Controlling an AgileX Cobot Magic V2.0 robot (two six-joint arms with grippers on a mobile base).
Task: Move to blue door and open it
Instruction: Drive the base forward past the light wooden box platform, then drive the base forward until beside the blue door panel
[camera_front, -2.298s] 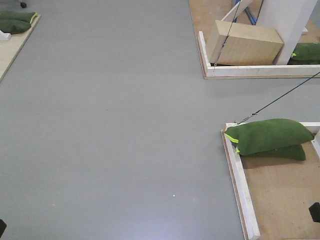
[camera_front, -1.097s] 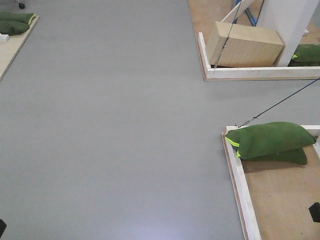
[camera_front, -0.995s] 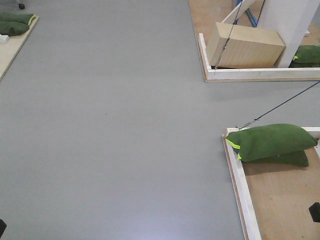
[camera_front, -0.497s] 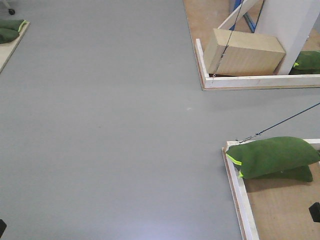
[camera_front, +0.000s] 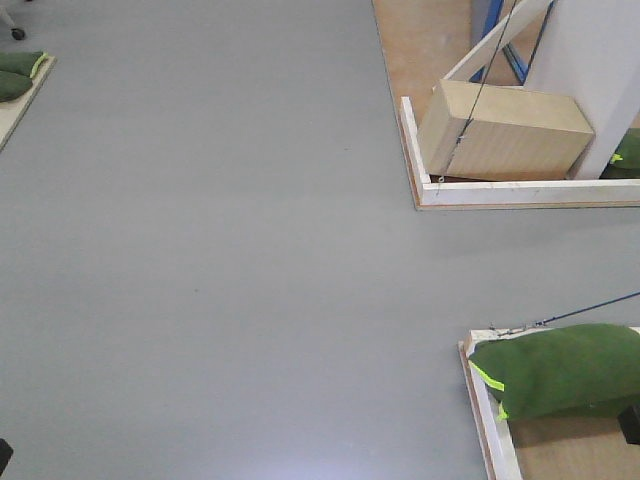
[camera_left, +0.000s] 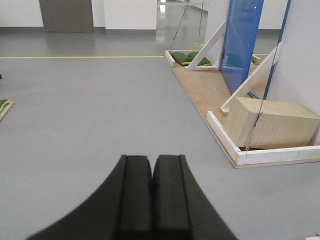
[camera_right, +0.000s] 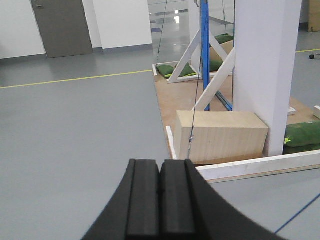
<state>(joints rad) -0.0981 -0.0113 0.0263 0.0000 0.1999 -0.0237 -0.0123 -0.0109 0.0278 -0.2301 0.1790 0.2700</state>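
Note:
The blue door (camera_left: 241, 42) stands upright on a wooden platform ahead and to the right in the left wrist view. Only its glossy blue panel shows; no handle is visible. In the right wrist view it shows edge-on as a thin blue strip (camera_right: 204, 55) beside a white wall panel (camera_right: 265, 70). A sliver of blue shows at the top of the front view (camera_front: 487, 18). My left gripper (camera_left: 152, 162) is shut and empty, far from the door. My right gripper (camera_right: 160, 167) is shut and empty too.
A pale wooden box (camera_front: 505, 132) lies inside a white-edged wooden platform (camera_front: 500, 193) at the right. A green sandbag (camera_front: 560, 368) sits on a nearer platform at lower right, with a taut cable (camera_front: 590, 306) above it. White diagonal braces (camera_left: 249, 80) prop the panels. Grey floor (camera_front: 220, 250) spreads left.
The platforms, box and sandbag have slid down and right in the front view, so the base has moved forward. Both grippers stay shut.

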